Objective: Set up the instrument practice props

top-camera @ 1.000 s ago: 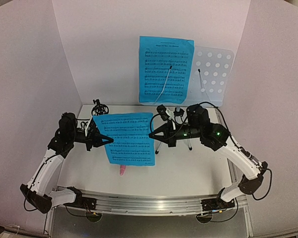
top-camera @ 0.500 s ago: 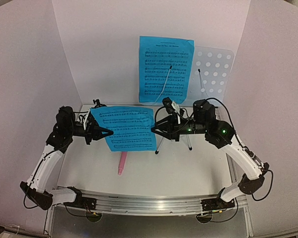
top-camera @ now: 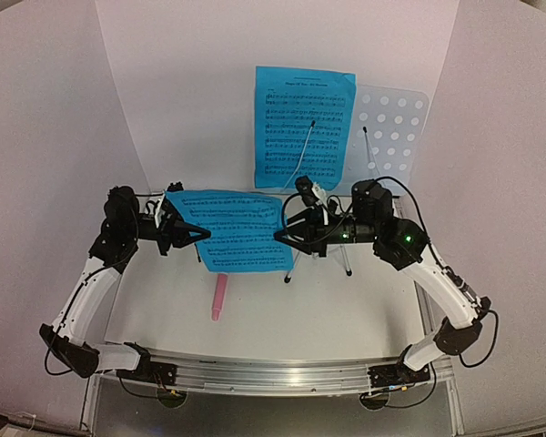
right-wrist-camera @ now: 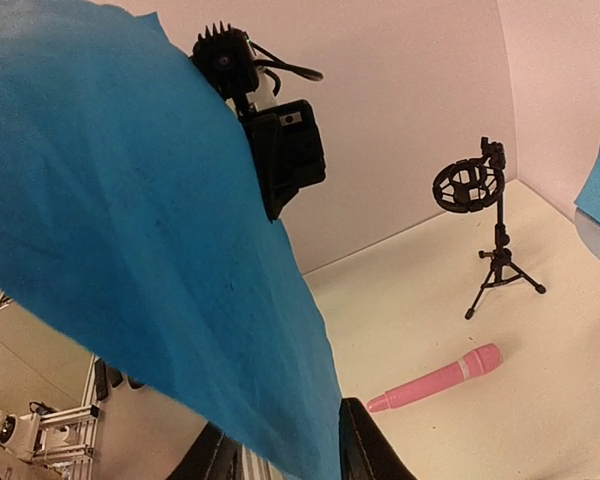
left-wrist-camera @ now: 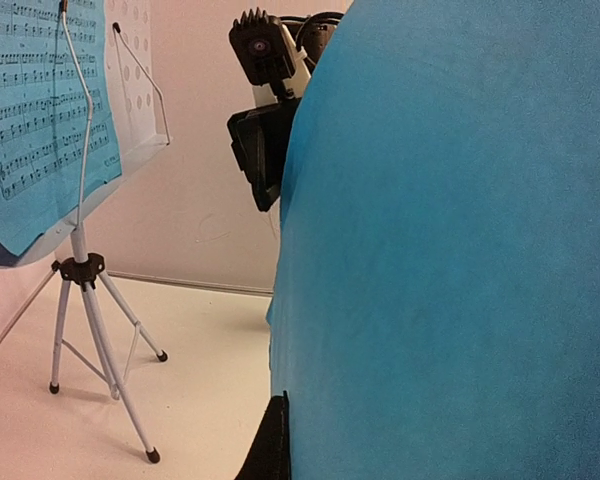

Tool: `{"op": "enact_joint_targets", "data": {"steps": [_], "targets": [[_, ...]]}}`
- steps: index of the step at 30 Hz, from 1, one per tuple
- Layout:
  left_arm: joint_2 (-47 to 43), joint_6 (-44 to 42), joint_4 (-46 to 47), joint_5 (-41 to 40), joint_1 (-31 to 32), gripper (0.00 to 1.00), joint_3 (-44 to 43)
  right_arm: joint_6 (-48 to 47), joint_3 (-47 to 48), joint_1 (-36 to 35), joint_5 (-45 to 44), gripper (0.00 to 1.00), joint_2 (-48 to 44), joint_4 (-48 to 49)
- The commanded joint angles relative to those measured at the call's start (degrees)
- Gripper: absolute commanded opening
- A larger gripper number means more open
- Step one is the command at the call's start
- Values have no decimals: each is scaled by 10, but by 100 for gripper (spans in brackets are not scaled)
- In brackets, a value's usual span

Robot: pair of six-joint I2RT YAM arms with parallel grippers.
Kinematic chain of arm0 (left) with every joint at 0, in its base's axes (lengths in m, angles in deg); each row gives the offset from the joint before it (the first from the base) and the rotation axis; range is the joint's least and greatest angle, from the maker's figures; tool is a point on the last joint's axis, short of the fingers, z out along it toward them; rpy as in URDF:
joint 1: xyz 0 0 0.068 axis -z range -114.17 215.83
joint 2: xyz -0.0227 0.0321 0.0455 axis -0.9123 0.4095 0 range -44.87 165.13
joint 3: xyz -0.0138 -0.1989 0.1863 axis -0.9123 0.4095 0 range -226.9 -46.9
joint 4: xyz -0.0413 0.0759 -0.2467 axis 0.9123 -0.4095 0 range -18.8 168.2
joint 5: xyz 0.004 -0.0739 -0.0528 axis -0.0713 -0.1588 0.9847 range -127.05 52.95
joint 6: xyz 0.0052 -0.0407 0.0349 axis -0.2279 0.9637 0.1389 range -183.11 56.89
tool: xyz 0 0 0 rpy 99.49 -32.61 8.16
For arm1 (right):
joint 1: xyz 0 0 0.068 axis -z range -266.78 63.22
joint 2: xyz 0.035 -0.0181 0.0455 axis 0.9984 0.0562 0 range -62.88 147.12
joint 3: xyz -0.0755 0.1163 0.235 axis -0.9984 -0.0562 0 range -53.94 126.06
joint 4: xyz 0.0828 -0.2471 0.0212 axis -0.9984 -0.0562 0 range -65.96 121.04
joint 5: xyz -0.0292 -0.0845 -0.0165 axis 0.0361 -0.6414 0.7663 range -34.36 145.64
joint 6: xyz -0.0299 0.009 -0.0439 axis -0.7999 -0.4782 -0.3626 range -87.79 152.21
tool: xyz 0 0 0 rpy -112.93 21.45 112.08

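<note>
A translucent white perforated music stand [top-camera: 393, 135] stands at the back on a silver tripod [left-wrist-camera: 88, 300], with one bright blue music sheet [top-camera: 305, 127] resting on it. The second blue sheet [top-camera: 241, 241] hangs in the air between both arms. My left gripper [top-camera: 198, 235] is shut on its left edge; only one black finger [left-wrist-camera: 273, 445] shows beside the paper. My right gripper [right-wrist-camera: 285, 460] is open, and the sheet's right edge lies loosely between its parted fingers. The pink microphone [right-wrist-camera: 440, 378] lies flat on the table below the sheet. The small black tripod mic holder [right-wrist-camera: 485, 225] stands at the back left.
White walls close in the table at the back and on both sides. The stand's tripod legs [top-camera: 344, 264] spread just behind my right gripper. An aluminium rail [top-camera: 273, 373] runs along the near edge between the arm bases.
Both arms have lifted the sheet up and toward the back, uncovering more of the pink microphone. The right gripper's fingers have parted on the sheet's edge.
</note>
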Motion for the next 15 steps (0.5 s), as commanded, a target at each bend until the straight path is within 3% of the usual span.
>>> {"op": "enact_joint_targets", "data": {"steps": [1,5,9,15], "targets": [[10,53,74,16,2,0,-35,-10,21,1,31,17,12,4],[8,-10,4,-6,2,0,-47,-17,-8,4,9,5,-22,5],[8,-47,-45,-57,2,0,-49,-16,-41,4,-27,4,-64,6],[14,-43,-36,-73,4,0,-54,2,-56,4,-37,0,-68,7]]}}
